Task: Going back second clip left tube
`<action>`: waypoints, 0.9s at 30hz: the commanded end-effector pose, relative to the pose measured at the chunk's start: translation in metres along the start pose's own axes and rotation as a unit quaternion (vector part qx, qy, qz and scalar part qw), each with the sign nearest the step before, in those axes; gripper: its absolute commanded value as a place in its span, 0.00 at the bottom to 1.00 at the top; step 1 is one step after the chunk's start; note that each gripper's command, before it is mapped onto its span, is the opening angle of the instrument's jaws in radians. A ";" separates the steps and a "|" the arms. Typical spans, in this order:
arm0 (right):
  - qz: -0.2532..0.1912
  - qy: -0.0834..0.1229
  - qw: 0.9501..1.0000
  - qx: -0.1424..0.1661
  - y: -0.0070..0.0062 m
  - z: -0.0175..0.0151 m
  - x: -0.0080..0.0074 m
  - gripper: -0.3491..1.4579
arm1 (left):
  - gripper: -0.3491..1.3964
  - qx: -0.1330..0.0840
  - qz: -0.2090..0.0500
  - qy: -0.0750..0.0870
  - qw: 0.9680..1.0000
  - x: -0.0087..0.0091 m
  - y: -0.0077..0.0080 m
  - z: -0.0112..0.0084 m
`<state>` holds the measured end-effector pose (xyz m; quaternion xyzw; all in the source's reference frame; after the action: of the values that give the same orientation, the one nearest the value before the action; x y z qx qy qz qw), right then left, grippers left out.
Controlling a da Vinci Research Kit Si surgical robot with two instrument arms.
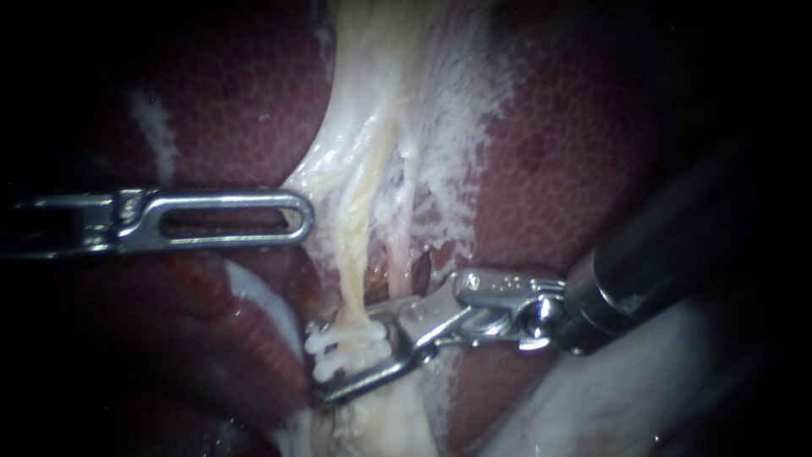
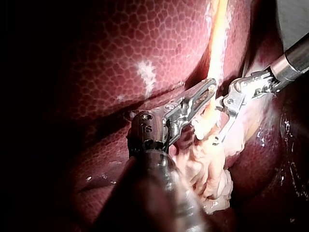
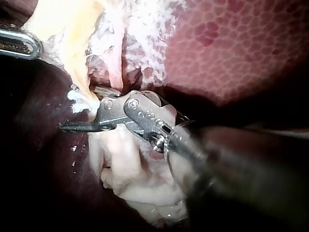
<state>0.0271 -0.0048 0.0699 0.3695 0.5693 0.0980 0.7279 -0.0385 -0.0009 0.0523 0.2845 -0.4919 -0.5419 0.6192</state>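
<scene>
Endoscope close to the pale yellow stretched tube (image 1: 359, 254), facing mottled dark-red liver (image 1: 575, 152), left wrist camera behind the slim steel left instrument (image 2: 211, 87) looking toward that tube, right wrist camera behind the steel right instrument (image 3: 79, 108), seemingly nearer, all sharing the tube

The dark red, mottled liver (image 1: 584, 144) is all that carries anything here.
A pale yellow tube (image 1: 359, 211) runs down along its middle cleft, and frayed white tissue (image 1: 457, 110) lies spread on the red surface just beside that tube.
</scene>
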 end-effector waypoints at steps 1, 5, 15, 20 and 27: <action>-0.005 0.000 1.000 0.000 0.0000 0.0000 0.0000 0.52 | 0.00 0.000 0.000 0.000 1.000 0.0000 0.0000 0.0000; -0.029 -0.002 1.000 0.000 0.0000 0.0001 0.0000 0.52 | 0.00 0.000 0.000 0.000 1.000 0.0000 0.0000 0.0000; -0.070 -0.004 0.998 0.000 -0.0002 0.0002 0.0000 0.52 | 0.00 0.000 0.000 0.000 1.000 0.0000 0.0000 0.0000; -0.079 -0.005 0.997 0.003 -0.0003 0.0006 0.0001 0.52 | 0.00 0.000 0.000 0.000 1.000 0.0000 0.0000 0.0001; -0.109 -0.007 0.994 0.004 -0.0002 0.0008 0.0000 0.52 | 0.00 0.000 0.000 0.000 1.000 0.0000 0.0000 0.0001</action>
<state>0.0278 -0.0053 0.0698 0.3069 0.6024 0.0109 0.7367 -0.0386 -0.0009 0.0523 0.2843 -0.4920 -0.5420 0.6192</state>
